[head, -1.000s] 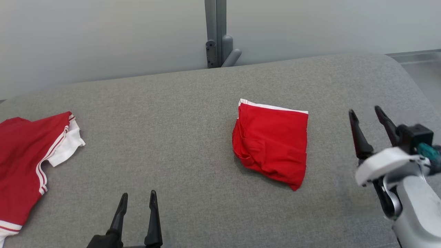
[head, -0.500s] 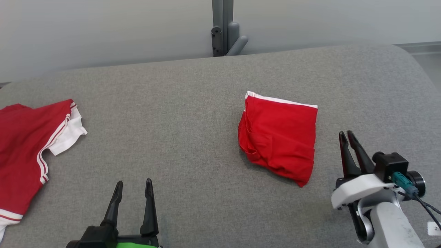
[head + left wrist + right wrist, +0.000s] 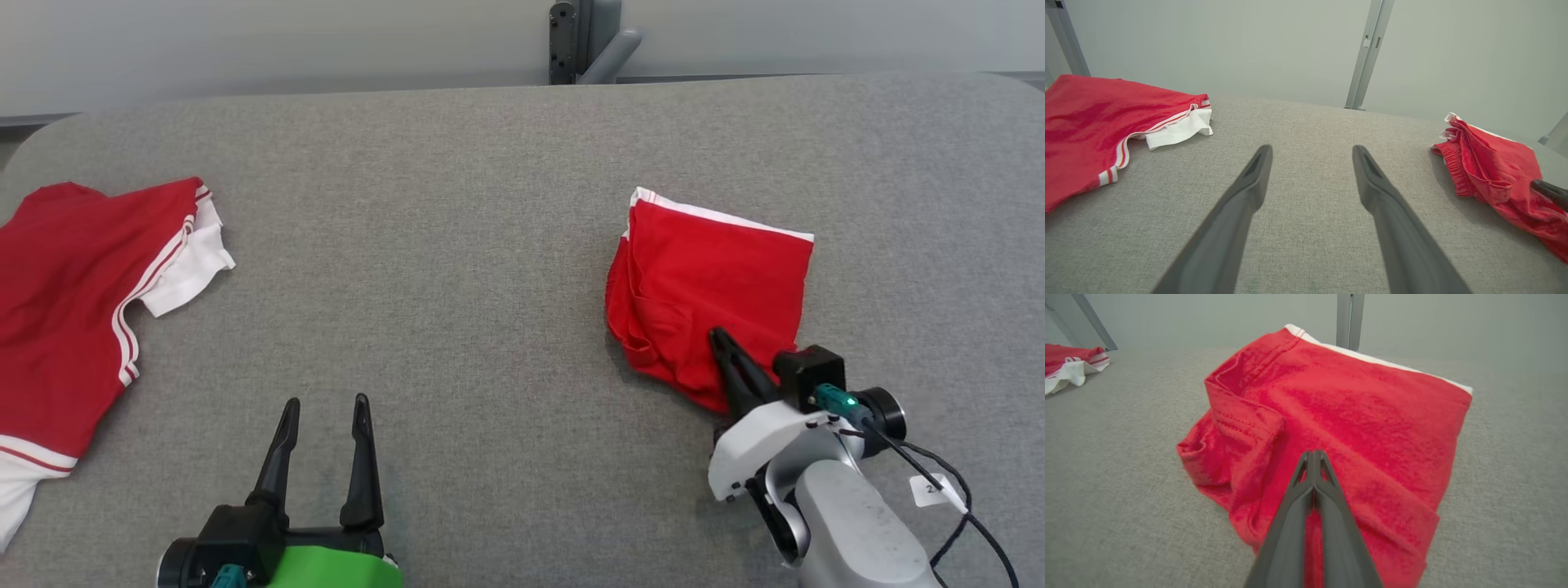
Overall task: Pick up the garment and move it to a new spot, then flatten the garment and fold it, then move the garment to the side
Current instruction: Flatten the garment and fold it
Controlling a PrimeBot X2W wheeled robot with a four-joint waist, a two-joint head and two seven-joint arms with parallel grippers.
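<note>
OK, the folded red garment (image 3: 710,278) sits at 3 o'clock on the grey counter (image 3: 457,269), white band along its 12 o'clock edge. My right gripper (image 3: 720,335) is clenched, tips down on the garment's 6 o'clock corner. I can't tell if any cloth is caught between them; looks like none. I read this as still the folding step: tidy and flatten it where it lies. Do it well by pressing lightly and smoothing slow and flat, so the layers don't slide apart or bunch at the loose 9 o'clock folds. My left gripper (image 3: 326,400) is spread wide and empty at 7 o'clock; keep it parked. Leave the red-and-white shirt (image 3: 65,286) at 9 o'clock alone.
</note>
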